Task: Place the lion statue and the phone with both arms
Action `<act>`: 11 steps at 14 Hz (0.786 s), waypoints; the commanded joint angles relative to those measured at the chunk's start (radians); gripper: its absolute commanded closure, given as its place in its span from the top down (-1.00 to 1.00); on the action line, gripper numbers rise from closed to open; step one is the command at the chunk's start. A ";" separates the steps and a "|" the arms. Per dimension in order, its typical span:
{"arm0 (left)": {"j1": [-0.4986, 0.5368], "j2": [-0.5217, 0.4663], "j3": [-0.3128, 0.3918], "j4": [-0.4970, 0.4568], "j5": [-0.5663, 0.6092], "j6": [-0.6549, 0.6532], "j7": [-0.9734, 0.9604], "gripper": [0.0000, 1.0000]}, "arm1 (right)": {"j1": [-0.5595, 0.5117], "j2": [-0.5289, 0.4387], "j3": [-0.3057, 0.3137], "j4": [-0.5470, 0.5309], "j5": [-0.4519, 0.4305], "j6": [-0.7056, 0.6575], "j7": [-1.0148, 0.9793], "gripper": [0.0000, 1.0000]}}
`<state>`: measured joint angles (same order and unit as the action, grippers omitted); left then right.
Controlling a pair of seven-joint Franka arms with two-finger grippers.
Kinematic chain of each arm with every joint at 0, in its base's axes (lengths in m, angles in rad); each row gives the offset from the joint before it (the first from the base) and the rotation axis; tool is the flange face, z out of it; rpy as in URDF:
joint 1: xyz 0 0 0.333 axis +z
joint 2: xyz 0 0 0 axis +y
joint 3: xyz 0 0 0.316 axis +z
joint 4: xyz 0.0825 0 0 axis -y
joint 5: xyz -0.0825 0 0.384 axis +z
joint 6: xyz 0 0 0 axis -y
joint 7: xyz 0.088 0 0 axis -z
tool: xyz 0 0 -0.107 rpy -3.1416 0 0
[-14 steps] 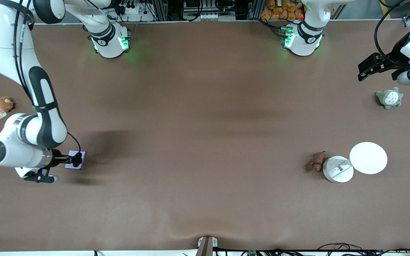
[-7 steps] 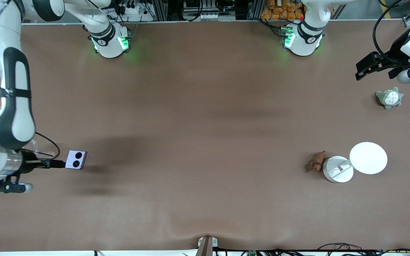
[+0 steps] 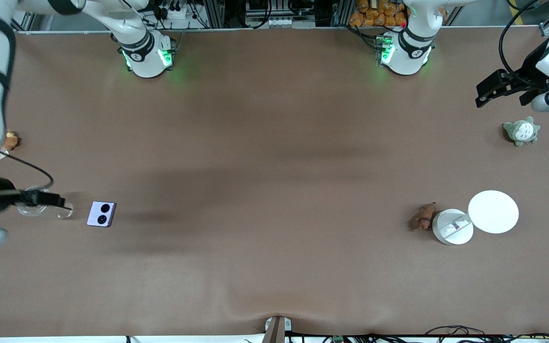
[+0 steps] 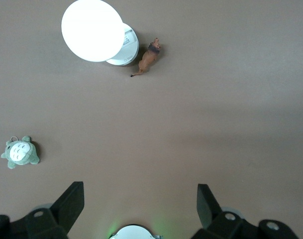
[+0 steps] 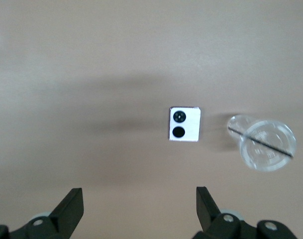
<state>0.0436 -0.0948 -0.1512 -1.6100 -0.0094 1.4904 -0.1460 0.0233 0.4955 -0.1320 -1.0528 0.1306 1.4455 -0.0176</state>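
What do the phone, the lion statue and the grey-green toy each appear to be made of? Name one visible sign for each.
Phone: probably smooth plastic or glass, judging by its flat, pale lavender face with two glossy black lenses.
Lion statue: likely hard moulded resin or plastic; it has a reddish-brown body and a thin, stiff tail.
Grey-green toy: soft plush fabric, with a rounded shape and a white belly.

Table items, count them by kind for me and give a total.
Plush toys: 2, round brown plush, grey-green plush with white belly
Figurines: 1, reddish-brown lion statue
Phones: 1, pale lavender folded phone
White discs: 2
Clear plastic cups: 1
Total: 7
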 commanded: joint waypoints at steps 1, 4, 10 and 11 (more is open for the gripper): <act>0.012 -0.013 -0.002 -0.011 -0.015 0.005 0.020 1.00 | 0.004 -0.176 0.002 -0.186 -0.038 0.006 0.007 1.00; 0.010 -0.005 -0.001 0.005 -0.009 0.007 0.022 1.00 | -0.003 -0.306 0.003 -0.309 -0.114 0.039 -0.109 1.00; 0.010 0.009 -0.001 0.021 -0.008 0.007 0.049 1.00 | -0.011 -0.554 0.003 -0.573 -0.184 0.110 -0.145 1.00; 0.010 0.009 -0.001 0.022 -0.009 0.007 0.051 1.00 | -0.008 -0.548 0.005 -0.575 -0.196 0.110 -0.151 1.00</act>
<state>0.0446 -0.0914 -0.1492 -1.6059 -0.0094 1.4967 -0.1155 0.0113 0.0101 -0.1396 -1.5392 -0.0170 1.5231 -0.1459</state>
